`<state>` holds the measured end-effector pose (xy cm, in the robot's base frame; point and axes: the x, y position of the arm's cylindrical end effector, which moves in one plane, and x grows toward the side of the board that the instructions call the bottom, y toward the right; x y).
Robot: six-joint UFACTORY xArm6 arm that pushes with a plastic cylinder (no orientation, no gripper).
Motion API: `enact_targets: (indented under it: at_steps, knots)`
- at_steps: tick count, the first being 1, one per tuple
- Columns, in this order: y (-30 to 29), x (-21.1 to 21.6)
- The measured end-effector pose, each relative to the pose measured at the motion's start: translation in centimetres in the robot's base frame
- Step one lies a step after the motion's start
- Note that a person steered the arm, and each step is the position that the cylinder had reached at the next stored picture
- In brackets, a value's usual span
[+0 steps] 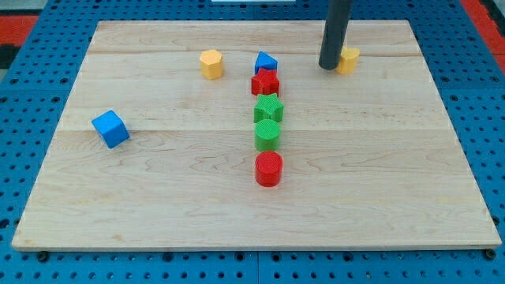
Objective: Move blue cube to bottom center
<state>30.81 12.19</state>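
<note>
Resting on the wooden board (379, 158) near its top edge, my tip (329, 67) sits at the view's upper right; the dark rod (338, 31) rises from it out of the top of the view. We carry no jaws, so there is nothing to open or close and nothing held: the rod ends bare.

Just to the view's right of my tip lies a yellow block (348, 58), partly hidden behind the rod. Its shape we cannot make out, and it looks to be touching the rod, though the overlap makes that uncertain.

To the view's left of my tip, a little apart, a column of blocks runs toward the view's bottom. It starts with a blue block (266, 61), wedge-like. A red star-shaped block (265, 82) touches it from below. Then come a green star-shaped block (268, 108) and a green cylinder (267, 135) pressed close together, and a red cylinder (268, 169) at the column's foot.

Further left of my tip, beyond the column, stands a yellow hexagonal block (211, 63), alone near the top edge.

The blue cube (110, 128) is the farthest thing from my tip: well apart, at the view's far left and lower down, near the board's left edge, standing by itself.

The board lies on a blue pegboard surface (31, 79).
</note>
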Motion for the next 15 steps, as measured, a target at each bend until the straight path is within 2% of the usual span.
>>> enact_targets:
  at_steps: [2,3,4,5,7,8,10,11,12,13,14,15]
  knots:
    - [-1.6,-1.4]
    - [-1.4,-3.5]
    - [-3.2,-8.8]
    - [-10.6,-10.0]
    - [-26.1,-5.2]
    - [-30.7,-1.1]
    - [-33.1,10.2]
    - [-36.7,11.9]
    - [-35.0,15.1]
    - [-30.7,15.5]
    - [-31.9,13.8]
    - [-30.0,13.2]
